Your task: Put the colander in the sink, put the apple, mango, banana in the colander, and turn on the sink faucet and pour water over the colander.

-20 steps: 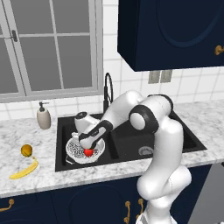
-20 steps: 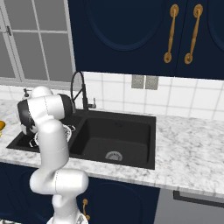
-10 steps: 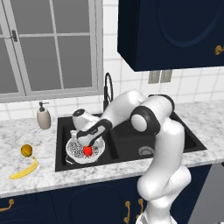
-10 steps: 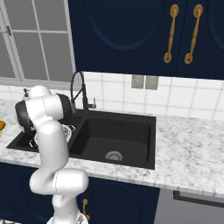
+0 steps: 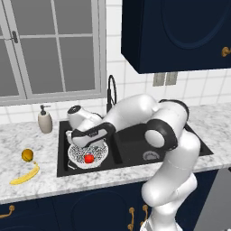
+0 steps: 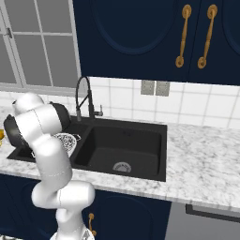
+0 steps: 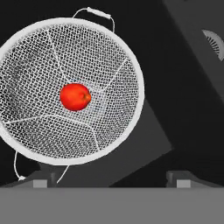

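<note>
Sink (image 5: 135,149): black double basin set in the marble counter.
Sink faucet (image 5: 111,92): black gooseneck behind the divider, no water seen running.
Colander (image 7: 26,57): in the left basin.
Gripper (image 7: 111,177): above the colander, jaws wide, holding nothing.
Banana (image 5: 25,175): on the counter left of the sink.
Mango (image 5: 27,155): near the banana.
Apple (image 7: 75,96): loose at the colander's middle.
Risk: round mango may roll away if pinched off-centre.

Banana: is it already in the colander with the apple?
No, the banana lies on the counter left of the sink; the colander holds just the apple.
</note>
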Controlling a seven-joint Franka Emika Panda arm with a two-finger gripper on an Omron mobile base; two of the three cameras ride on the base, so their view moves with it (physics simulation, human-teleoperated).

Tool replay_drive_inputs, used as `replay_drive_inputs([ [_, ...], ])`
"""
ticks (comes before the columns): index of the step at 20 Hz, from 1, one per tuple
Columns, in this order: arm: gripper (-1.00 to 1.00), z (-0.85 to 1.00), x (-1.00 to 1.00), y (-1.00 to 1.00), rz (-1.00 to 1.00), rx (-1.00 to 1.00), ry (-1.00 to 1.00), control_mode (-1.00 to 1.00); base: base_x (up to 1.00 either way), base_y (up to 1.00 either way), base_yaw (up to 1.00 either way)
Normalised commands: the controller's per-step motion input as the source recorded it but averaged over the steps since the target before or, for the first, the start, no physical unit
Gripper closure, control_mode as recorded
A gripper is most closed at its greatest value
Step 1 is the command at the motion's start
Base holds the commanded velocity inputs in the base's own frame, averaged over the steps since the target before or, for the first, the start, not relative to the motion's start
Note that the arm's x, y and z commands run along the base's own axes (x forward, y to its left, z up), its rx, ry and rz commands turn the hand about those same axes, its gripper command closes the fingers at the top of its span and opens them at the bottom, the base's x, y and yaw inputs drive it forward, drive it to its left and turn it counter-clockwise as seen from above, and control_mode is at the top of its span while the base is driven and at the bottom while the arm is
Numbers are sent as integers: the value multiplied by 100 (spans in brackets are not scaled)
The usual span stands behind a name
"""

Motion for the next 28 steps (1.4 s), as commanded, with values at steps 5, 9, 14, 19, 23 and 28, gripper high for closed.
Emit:
replay_drive_inputs([
  [5,-100,40,-60,0,28,3,2,-100,0,0,0],
  [9,-100,22,-68,-2,35,8,0,-100,0,0,0],
  [14,-100,27,-50,14,40,17,0,-100,0,0,0],
  [19,-100,17,-41,42,24,16,-1,-100,0,0,0],
  [23,-100,19,-21,50,1,16,0,-100,0,0,0],
  [28,-100,14,-3,48,-9,23,2,-100,0,0,0],
])
